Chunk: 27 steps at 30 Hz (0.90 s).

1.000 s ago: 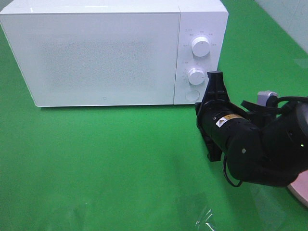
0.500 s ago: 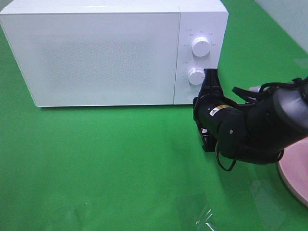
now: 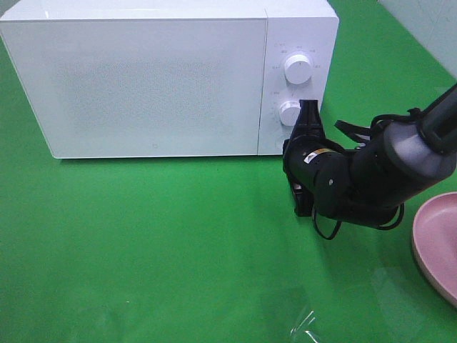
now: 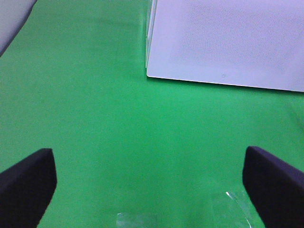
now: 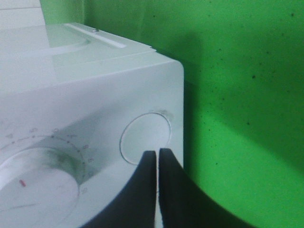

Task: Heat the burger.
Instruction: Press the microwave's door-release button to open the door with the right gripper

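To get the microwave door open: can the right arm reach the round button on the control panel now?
Probably yes. The right claw, shut, sits just in front of the round button with nothing between; contact I cannot tell.

The microwave is white, its door finely speckled grey (dials white too). The bench is plain bright green. The plate is pale pink. The right pincer is black.

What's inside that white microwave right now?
The microwave's door is shut and nothing shows through it, so whether the burger is inside cannot be told.
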Motion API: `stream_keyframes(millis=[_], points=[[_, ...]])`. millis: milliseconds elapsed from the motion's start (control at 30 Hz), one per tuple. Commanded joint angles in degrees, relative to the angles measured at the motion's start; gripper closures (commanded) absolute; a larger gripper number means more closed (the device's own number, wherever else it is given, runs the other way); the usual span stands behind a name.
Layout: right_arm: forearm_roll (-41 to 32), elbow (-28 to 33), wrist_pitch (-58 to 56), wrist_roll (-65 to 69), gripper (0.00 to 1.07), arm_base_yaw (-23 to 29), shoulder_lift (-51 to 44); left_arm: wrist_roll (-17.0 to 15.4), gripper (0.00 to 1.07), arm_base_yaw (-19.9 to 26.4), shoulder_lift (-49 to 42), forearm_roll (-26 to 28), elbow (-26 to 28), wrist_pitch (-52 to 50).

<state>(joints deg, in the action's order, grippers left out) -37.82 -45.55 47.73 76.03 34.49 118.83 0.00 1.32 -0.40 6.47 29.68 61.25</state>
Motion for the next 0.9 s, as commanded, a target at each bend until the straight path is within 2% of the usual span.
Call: stream_keyframes(millis=[33,367,667,733,900], points=[[0.6,-1.4,-0.5,0.1,1.07,-0.9,0.7,0.3,0.07,0.1,-0.8,0.1,-0.1,-0.1],[1.1,-5.7,-2.4,-1.4,1.07,-3.5,2.5,0.3,0.07,0.1,-0.8,0.1,-0.1,-0.1],[0.9,-6.2,-2.0,-0.3,1.07,-3.6,3.4,0.3,0.07,0.1,-0.8,0.1,-0.1,-0.1],[3.5,-7.0,-2.1,1.9,1.07,-3.6,3.4,0.3,0.07,0.1,-0.8,0.1,-0.1,-0.1],[3.7,-7.0,-1.0,2.8,1.07,-3.6,3.4,0.3,0.07,0.1,-0.8,0.1,-0.1,-0.1]])
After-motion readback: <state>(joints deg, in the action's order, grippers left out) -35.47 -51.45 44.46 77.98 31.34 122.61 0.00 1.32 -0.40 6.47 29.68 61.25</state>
